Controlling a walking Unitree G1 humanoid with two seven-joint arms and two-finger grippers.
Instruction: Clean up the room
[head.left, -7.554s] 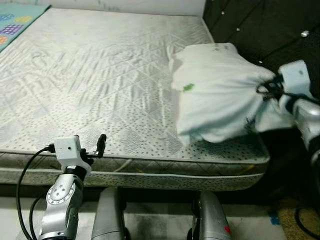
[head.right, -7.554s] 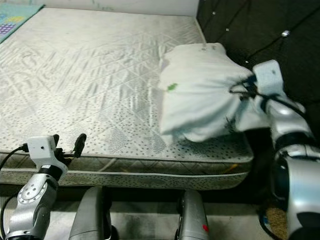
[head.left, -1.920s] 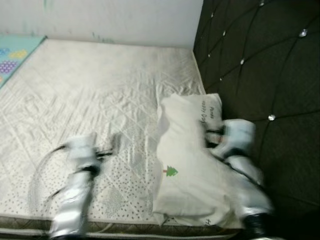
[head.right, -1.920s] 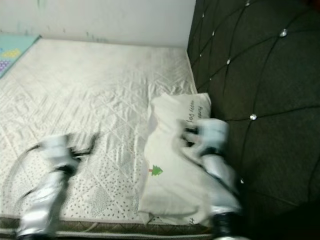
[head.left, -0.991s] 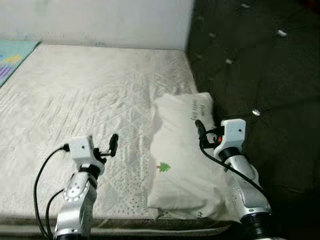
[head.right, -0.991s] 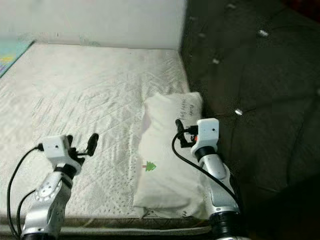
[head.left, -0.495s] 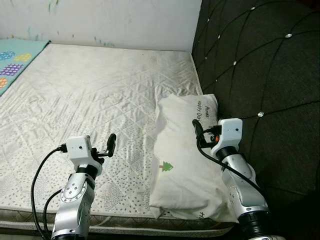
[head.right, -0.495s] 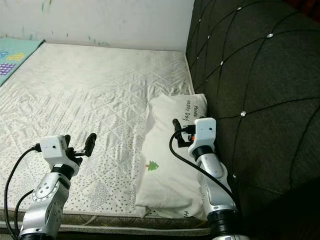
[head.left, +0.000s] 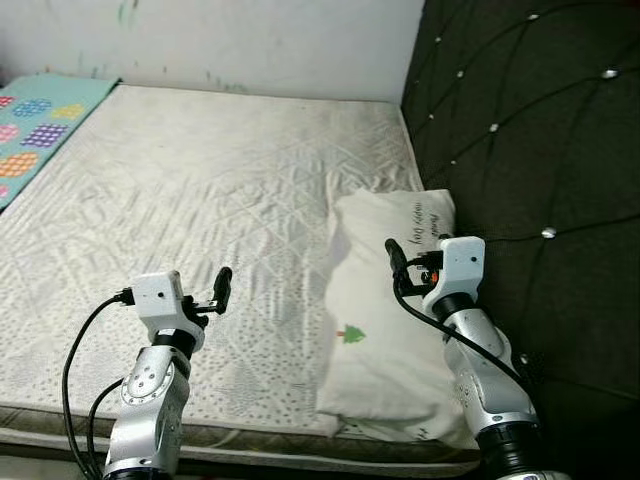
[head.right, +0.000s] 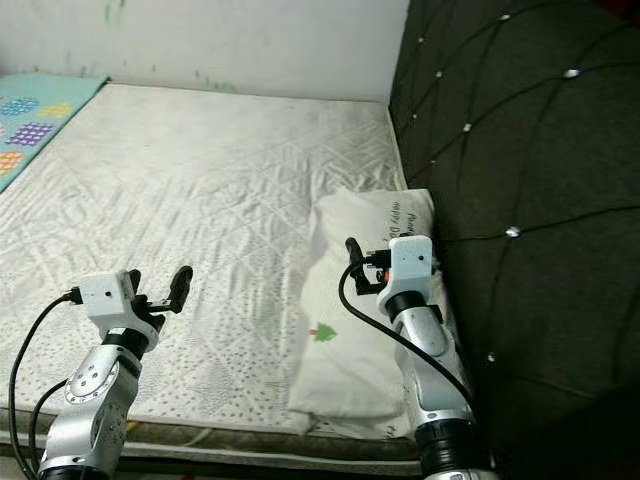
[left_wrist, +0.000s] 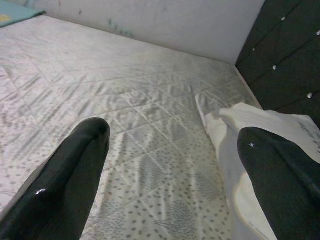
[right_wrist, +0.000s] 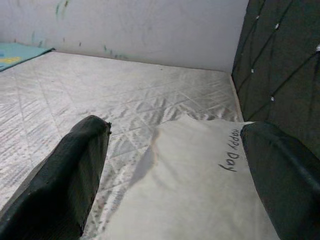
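white pillow (head.left: 385, 330), small green tree print

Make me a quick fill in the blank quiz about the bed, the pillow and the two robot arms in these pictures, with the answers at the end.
1. The white pillow lies on the mattress right beside the dark tufted ____.
2. The small picture printed on the pillow is a green ____.
3. The right end effector hovers over the pillow with its fingers ____.
4. The left end effector is held above the bare ____.

Missing words: headboard; tree; open; mattress
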